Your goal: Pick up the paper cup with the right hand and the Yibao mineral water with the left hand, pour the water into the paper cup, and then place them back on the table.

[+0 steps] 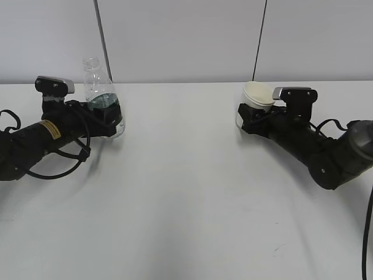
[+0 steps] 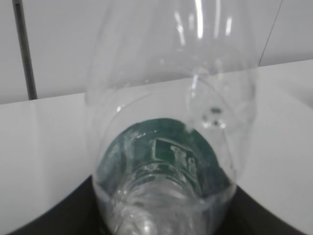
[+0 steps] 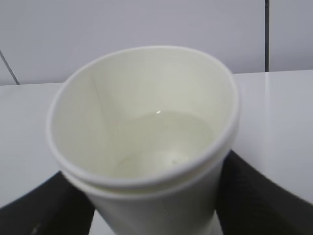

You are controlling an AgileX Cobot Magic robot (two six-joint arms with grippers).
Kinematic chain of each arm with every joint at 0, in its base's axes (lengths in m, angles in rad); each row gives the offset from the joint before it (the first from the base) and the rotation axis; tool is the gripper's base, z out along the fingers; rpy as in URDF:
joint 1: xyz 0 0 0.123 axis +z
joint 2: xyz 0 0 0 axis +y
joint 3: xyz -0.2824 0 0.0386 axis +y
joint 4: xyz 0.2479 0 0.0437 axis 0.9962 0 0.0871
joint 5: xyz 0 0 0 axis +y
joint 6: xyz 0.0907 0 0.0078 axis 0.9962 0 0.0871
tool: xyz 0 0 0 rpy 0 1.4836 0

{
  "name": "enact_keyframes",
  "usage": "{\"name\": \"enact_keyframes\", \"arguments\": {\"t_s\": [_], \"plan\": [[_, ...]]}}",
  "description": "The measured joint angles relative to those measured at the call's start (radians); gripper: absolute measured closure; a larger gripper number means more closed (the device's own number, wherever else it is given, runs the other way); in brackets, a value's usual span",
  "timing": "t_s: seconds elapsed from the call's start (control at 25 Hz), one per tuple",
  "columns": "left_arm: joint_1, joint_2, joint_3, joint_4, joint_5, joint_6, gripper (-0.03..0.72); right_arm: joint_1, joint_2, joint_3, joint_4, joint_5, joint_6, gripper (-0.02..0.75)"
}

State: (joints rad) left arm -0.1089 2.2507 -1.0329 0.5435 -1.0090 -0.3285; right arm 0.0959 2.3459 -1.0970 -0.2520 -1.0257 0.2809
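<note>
Both arms are holding their things low at the far side of the table (image 1: 186,192), well apart from each other.

The left gripper (image 1: 105,119) is clamping its fingers on the lower body of the bottle (image 1: 100,96), which is standing upright and open at the neck. The right gripper (image 1: 252,119) is gripping the cup (image 1: 256,99) with its fingers on both sides; the cup is leaning a little and water is lying in its bottom. Behind them a grey wall (image 1: 186,35) with two dark vertical strips is closing the scene. The grippers are only partly hiding both bases, but I cannot tell if they are touching the table. In the left wrist view the label is blurred.
</note>
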Motion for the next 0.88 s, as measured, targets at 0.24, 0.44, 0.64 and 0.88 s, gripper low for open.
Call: {"name": "enact_keyframes", "arguments": {"t_s": [0.24, 0.44, 0.64, 0.88], "plan": [[0.0, 0.0, -0.004, -0.002, 0.001, 0.0, 0.341, 0.0, 0.019, 0.0, 0.002, -0.01, -0.002, 0.217], [0.0, 0.0, -0.004, -0.003, 0.002, 0.002, 0.341, 0.0, 0.02, 0.0, -0.018, -0.012, -0.045, 0.217], [0.0, 0.0, -0.005, -0.005, 0.006, 0.002, 0.341, 0.0, 0.02, 0.0, -0.022, -0.008, -0.055, 0.218], [0.0, 0.0, -0.005, -0.005, 0.006, 0.002, 0.341, 0.0, 0.021, 0.0, -0.023, -0.008, -0.055, 0.218]]}}
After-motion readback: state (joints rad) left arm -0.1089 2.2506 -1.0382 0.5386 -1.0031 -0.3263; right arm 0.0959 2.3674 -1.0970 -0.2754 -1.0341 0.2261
